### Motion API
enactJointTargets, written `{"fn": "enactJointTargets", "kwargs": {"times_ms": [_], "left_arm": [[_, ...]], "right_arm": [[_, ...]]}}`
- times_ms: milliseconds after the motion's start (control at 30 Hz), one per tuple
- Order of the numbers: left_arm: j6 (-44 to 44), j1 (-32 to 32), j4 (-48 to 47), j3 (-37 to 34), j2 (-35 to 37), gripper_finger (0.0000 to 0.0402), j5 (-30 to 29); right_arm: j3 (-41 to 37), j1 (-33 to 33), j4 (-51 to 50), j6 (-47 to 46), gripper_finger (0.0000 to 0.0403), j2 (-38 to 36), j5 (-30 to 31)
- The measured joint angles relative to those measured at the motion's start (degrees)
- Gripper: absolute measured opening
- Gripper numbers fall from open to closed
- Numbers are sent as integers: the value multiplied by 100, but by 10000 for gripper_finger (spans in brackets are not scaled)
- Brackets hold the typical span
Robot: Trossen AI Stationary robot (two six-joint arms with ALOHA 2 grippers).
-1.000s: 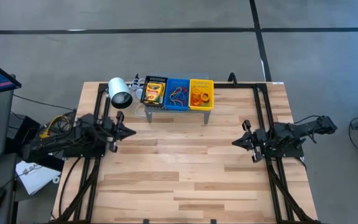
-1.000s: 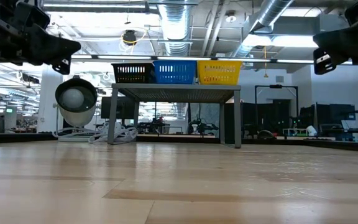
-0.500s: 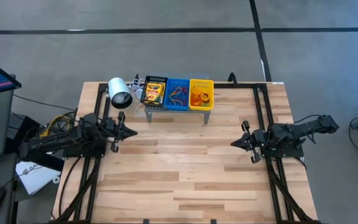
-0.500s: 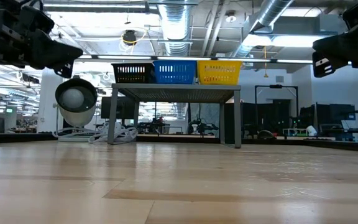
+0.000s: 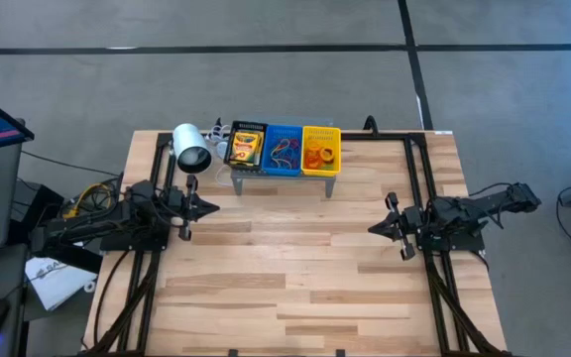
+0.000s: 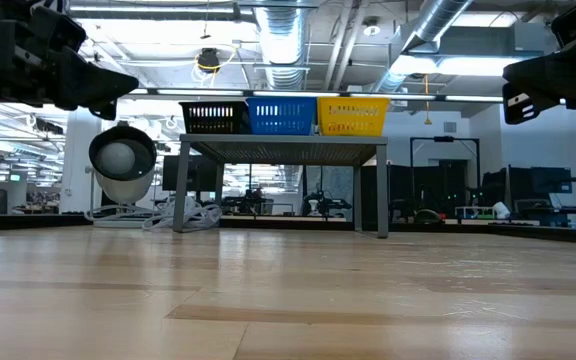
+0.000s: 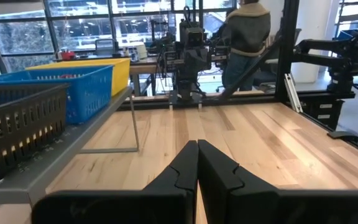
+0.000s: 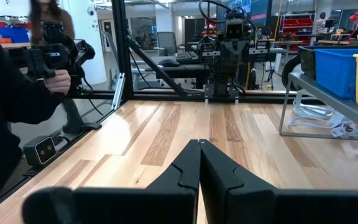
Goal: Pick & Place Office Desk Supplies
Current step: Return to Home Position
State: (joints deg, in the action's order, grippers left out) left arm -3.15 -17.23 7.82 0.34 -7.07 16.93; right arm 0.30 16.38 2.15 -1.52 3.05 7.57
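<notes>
The office desk supplies lie in three baskets set side by side on a grey shelf (image 6: 283, 147) at the table's far edge. Yellow-and-green packs (image 5: 246, 147) fill the black basket (image 6: 213, 117). Coloured band loops (image 5: 285, 151) are in the blue basket (image 6: 281, 115), and orange items (image 5: 317, 155) in the yellow basket (image 6: 353, 116). My left gripper (image 5: 211, 208) (image 7: 197, 149) hangs shut above the table's left side, pointing level toward the right. My right gripper (image 5: 372, 228) (image 8: 200, 149) hangs shut above the right side, pointing left. Neither holds anything.
A white cylindrical lamp (image 5: 192, 149) lies left of the baskets, with white cable (image 6: 183, 214) under the shelf's left end. Black frame rails (image 5: 419, 198) run along the table's sides. A person (image 8: 17, 93) stands beside the table, and another person (image 7: 247, 31) is farther off.
My left gripper has turned slightly in place and stays shut. My right gripper has sunk slightly. Nothing else has moved.
</notes>
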Motion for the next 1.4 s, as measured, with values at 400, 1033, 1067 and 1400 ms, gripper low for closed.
{"fn": "enactJointTargets", "kwargs": {"times_ms": [400,1033,1067,1400], "left_arm": [[36,0,404,0,0,1,1],[40,118,508,0,18,1,-7],[41,140,481,0,92,1,-5],[322,146,425,0,704,1,-3]], "right_arm": [[0,-2,0,0,0,0,0],[-2,0,0,-2,0,-2,0],[-2,0,0,-2,0,-2,0],[-2,0,-2,-2,0,-7,-6]]}}
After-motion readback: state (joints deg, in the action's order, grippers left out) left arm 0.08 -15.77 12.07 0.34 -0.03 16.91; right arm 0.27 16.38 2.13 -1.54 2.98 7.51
